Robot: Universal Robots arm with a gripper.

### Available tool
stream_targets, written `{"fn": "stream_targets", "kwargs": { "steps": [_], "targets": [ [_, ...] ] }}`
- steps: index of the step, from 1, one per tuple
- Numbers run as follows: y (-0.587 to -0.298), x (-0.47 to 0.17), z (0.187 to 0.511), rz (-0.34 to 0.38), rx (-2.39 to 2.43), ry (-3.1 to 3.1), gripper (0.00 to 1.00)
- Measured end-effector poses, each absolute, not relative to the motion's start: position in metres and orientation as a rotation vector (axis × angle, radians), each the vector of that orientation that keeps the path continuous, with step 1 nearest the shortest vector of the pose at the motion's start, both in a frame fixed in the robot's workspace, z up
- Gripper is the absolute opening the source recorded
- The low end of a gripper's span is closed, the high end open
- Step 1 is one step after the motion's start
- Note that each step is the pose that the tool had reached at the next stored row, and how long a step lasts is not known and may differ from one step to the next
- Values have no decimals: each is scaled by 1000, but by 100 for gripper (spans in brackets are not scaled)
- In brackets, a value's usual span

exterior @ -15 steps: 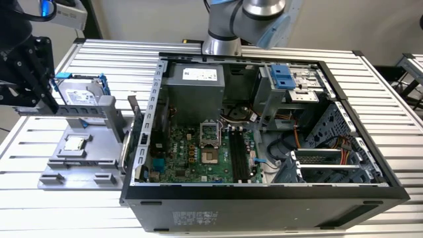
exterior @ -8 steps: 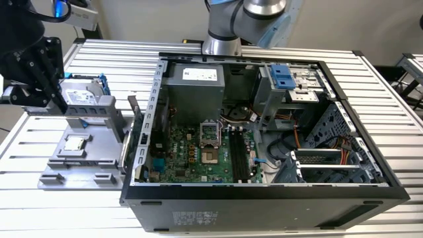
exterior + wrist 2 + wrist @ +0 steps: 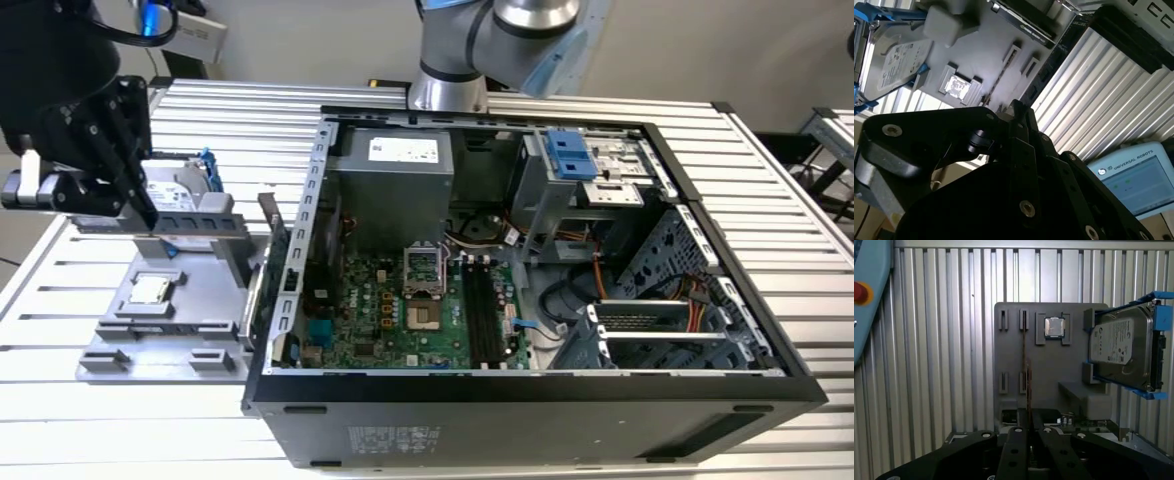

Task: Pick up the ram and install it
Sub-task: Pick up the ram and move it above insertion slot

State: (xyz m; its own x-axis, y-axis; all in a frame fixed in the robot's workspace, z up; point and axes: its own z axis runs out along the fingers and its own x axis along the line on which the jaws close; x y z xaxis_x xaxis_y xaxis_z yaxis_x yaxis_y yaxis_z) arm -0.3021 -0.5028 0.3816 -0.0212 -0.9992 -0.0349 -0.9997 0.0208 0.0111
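First wrist view looks down past the gripper (image 3: 1030, 426) onto the grey tray (image 3: 1009, 355). The two black fingers are drawn in close on either side of the ram (image 3: 1028, 387). I see the ram edge-on, as a thin brownish strip running away from the fingertips, in line with one row of the tray's slots. From here I can't tell whether its lower edge sits in those slots or has cleared them.

Beside it on the tray, the square silver processor chip (image 3: 1055, 327) lies in its own recess. The hard drive (image 3: 1121, 347), in its blue carrier, rests at the tray's far edge and is tilted. The tray stands on the slatted metal table (image 3: 944, 365).

In the exterior view, the gripper (image 3: 139, 205) hangs over the tray at the exterior view's left, well apart from the open computer case (image 3: 534, 400). Inside the case, the green motherboard (image 3: 387, 320) lies flat, with the long black memory slots (image 3: 483, 320) beside the processor socket.
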Motion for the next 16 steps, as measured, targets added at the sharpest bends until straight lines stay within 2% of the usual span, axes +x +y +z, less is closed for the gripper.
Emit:
{"fn": "stream_targets", "kwargs": {
  "steps": [16],
  "targets": [
    [-503,-275,382,50,-2186,2232,0]
  ]
}}
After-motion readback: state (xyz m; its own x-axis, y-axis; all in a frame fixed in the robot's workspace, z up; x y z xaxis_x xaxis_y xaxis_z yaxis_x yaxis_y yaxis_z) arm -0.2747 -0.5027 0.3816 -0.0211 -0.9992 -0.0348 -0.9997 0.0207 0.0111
